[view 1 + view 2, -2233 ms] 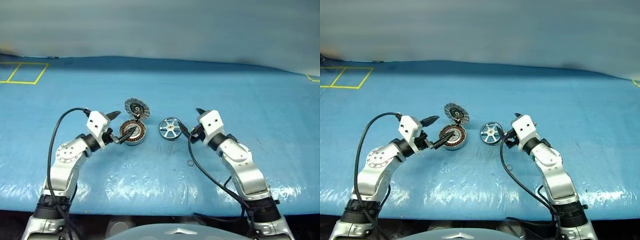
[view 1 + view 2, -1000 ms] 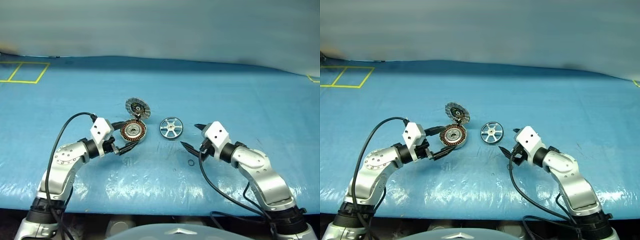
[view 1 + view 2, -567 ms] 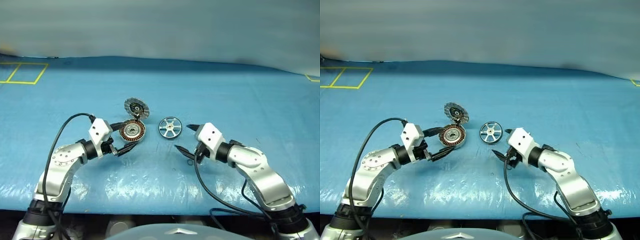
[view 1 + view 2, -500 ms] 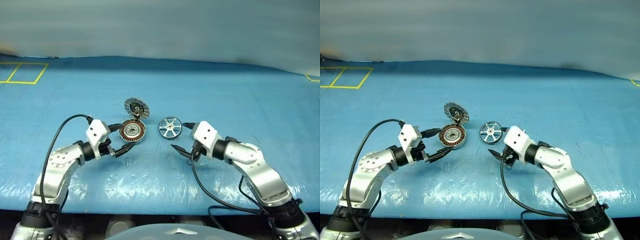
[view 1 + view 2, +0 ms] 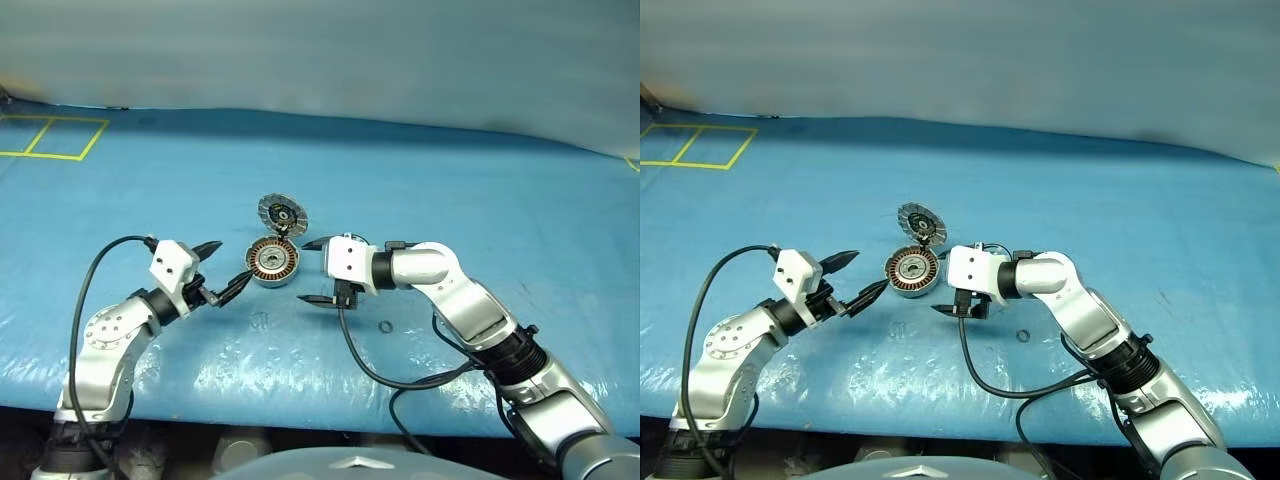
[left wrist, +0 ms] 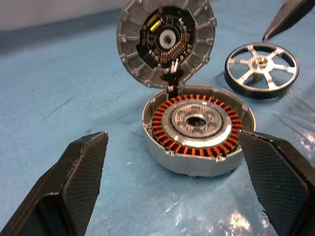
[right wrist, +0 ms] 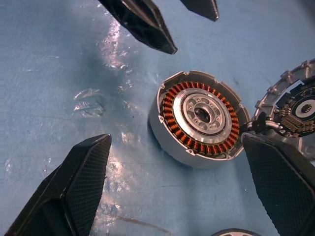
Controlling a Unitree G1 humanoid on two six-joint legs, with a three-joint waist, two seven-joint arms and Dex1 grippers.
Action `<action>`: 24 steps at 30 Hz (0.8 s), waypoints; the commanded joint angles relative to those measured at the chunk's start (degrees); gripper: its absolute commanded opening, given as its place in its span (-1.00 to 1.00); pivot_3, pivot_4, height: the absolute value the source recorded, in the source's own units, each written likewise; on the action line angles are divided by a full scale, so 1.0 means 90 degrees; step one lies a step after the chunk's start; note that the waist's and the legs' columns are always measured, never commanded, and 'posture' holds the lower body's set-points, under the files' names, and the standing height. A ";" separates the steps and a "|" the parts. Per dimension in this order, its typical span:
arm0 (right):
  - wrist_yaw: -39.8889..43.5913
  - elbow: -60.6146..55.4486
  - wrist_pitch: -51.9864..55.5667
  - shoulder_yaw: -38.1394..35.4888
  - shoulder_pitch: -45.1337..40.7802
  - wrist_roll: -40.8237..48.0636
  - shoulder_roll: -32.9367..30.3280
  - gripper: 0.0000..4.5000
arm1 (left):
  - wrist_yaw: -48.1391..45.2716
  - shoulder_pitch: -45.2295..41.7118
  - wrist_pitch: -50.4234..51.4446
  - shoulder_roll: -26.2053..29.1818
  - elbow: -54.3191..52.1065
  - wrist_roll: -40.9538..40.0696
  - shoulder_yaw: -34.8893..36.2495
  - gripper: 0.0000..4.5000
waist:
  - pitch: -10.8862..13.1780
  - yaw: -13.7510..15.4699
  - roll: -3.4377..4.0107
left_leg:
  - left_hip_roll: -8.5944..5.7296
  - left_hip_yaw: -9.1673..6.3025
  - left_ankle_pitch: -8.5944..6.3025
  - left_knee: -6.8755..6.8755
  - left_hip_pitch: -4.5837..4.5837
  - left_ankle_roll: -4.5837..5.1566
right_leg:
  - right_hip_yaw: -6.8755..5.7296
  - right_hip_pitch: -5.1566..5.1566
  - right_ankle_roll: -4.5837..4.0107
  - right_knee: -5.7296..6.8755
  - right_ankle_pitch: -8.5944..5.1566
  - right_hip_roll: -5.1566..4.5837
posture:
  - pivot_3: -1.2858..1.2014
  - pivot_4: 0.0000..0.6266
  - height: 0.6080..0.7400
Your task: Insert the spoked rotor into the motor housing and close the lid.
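Left gripper (image 5: 228,268): spread wide, empty, just left of housing.
Right gripper (image 5: 312,271): spread wide, empty, just right of housing.
Motor housing (image 5: 272,261): on blue table cover (image 5: 480,200).
Lid (image 5: 281,213): upright, hinged behind.
Spoked rotor (image 6: 262,69): flat beside housing.

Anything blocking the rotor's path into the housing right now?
Nothing visible. The motor housing is open, windings exposed, the lid tilted up behind it. The spoked rotor lies beside it on the blue sheet.

Head pair high, downward; wrist cameras close, sharing motor housing (image 6: 197,129).
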 commanded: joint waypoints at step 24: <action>-0.1986 -0.1993 0.0920 -0.1549 0.3289 0.0191 0.0028 0.98 | -0.3947 -0.4474 -0.0371 0.1839 0.2839 0.2433 -0.3260 0.99 | 0.0006 -0.0137 0.0004 | -0.0025 0.0002 0.0005 0.0000 0.0001 -0.0007 | -0.0001 -0.0004 0.0021 0.0014 -0.0021 0.0022 | 0.03 -0.52 1.00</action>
